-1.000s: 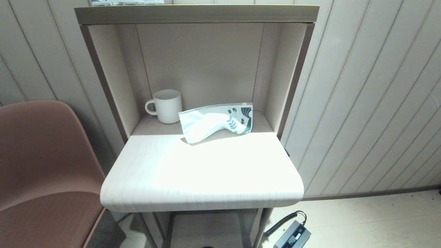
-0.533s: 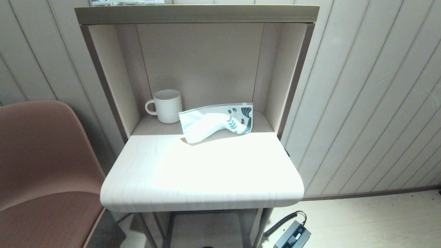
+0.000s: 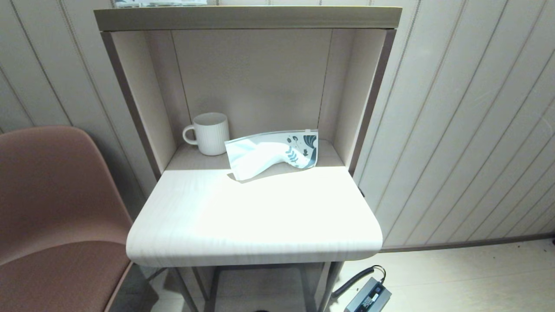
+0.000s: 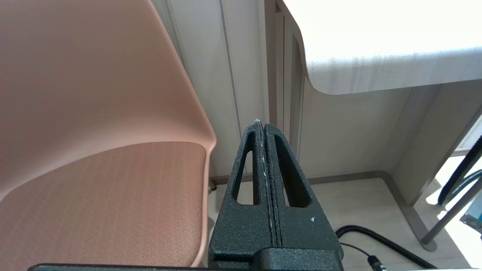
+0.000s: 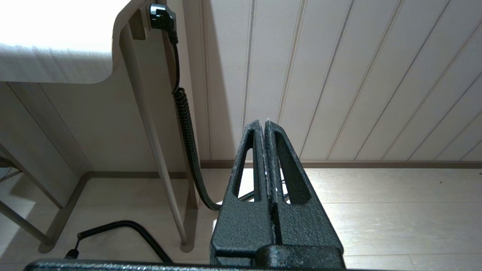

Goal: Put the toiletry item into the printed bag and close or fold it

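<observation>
The left gripper [image 4: 263, 124] and right gripper [image 5: 263, 122] are held clenched and empty at about table-top height — the printed bag [image 3: 271, 154] lies beside the mug [image 3: 210, 133].

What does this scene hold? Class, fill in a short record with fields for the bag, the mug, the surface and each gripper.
printed bag: lying crumpled at the back of the desk, zip edge up
white ribbed mug: upright, just left of the bag
desk: pale wood
left gripper: shut, at about desk-top height beside the pink chair
right gripper: shut, at about desk-top height
</observation>
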Robot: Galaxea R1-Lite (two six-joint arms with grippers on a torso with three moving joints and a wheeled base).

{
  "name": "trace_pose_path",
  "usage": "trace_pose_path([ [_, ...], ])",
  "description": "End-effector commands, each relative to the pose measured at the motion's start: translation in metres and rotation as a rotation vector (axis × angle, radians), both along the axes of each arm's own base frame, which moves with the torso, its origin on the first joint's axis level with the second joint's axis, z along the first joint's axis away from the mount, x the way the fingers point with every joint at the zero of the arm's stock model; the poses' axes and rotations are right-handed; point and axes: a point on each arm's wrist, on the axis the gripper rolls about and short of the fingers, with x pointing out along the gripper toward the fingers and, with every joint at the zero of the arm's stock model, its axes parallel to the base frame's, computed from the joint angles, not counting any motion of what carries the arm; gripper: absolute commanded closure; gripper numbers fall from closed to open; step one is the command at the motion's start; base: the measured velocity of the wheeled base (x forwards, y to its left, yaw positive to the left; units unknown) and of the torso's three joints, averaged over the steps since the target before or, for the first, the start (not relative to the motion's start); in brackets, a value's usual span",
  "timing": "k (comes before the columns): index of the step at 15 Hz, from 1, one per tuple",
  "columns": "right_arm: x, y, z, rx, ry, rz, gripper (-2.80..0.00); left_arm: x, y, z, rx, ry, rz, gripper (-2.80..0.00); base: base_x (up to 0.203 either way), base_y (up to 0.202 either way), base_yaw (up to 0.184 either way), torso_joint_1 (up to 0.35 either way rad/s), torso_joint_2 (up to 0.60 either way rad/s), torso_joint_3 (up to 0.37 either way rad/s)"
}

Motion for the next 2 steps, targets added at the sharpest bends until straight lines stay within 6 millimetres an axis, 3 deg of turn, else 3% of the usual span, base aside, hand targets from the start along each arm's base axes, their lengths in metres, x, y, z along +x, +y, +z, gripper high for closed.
trace_pose_path([
  [1, 0.0001, -0.0001, 0.0001, 0.002, 0.000, -0.002, 0.00, 0.0001, 0.0000, -0.0002, -0.005, 0.003, 0.002, 0.00, 0.000, 0.000, 0.000, 0.000, 0.00, 0.000],
  [2, 0.0001, -0.0001, 0.0000, 0.002, 0.002, -0.002, 0.00, 0.0001, 0.0000, -0.0002, -0.006, 0.003, 0.002, 0.00, 0.000, 0.000, 0.000, 0.000, 0.00, 0.000],
])
